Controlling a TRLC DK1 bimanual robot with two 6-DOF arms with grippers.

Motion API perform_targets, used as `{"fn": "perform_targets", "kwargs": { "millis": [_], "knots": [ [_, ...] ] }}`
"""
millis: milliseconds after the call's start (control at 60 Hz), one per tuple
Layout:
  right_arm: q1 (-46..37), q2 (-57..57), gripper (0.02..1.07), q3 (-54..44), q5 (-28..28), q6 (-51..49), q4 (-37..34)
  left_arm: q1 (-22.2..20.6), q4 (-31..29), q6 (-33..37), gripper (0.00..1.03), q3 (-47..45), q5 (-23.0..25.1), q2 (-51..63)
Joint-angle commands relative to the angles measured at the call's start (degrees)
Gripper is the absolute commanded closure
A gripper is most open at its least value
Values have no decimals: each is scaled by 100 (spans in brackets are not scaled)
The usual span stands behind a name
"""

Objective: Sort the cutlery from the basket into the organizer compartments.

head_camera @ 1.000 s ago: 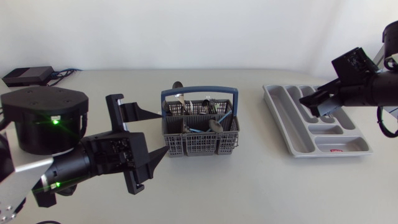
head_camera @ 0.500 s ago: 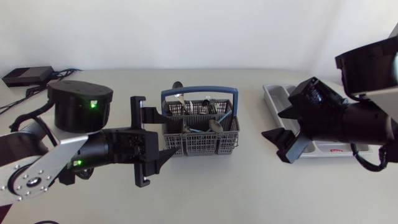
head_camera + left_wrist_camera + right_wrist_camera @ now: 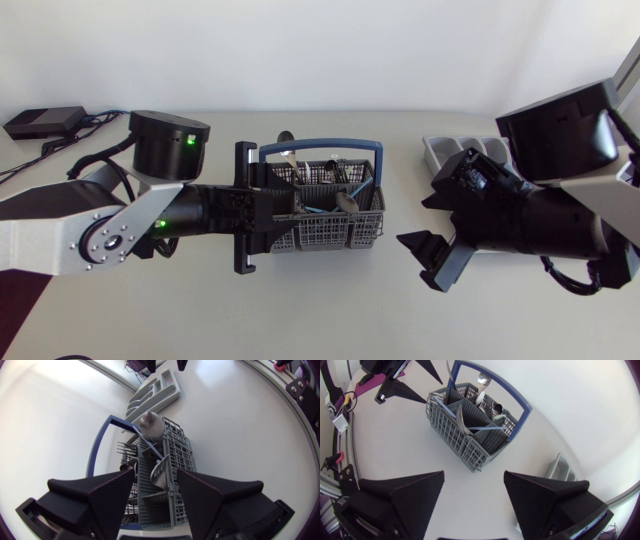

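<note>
Our left end effector (image 3: 156, 472) gapes wide at the blue-handled grey basket (image 3: 330, 236), cutlery (image 3: 343, 201) inside; our right end effector (image 3: 474, 474), wide too, hangs over the surface (image 3: 330, 310) between basket and organizer (image 3: 452, 152).

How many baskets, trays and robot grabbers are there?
Baskets: 1 (basket)
Trays: 1 (organizer tray)
Grippers: 2 (left gripper, right gripper)
Total: 4
</note>
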Motion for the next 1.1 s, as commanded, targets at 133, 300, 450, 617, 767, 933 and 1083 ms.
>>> {"fn": "perform_targets", "kwargs": {
  "millis": [133, 300, 450, 617, 767, 933, 1083],
  "knots": [
    [379, 4, 21, -215, 85, 249, -68, 120, 41, 341, 57, 385, 171, 424],
    [651, 57, 21, -303, 190, 381, -15, 147, -11, 499, 67, 482, 268, 565],
    [695, 83, 21, -330, 225, 408, 11, 147, -134, 727, 70, 517, 320, 661],
    [695, 127, 21, -330, 234, 408, 38, 155, -196, 912, 81, 517, 400, 732],
    [713, 206, 21, -338, 243, 408, 82, 173, -187, 956, 91, 561, 443, 793],
    [713, 206, 21, -365, 287, 399, 108, 199, -178, 973, 100, 596, 514, 863],
    [713, 215, 20, -409, 296, 390, 134, 279, -213, 965, 100, 623, 549, 881]
  ]
}}
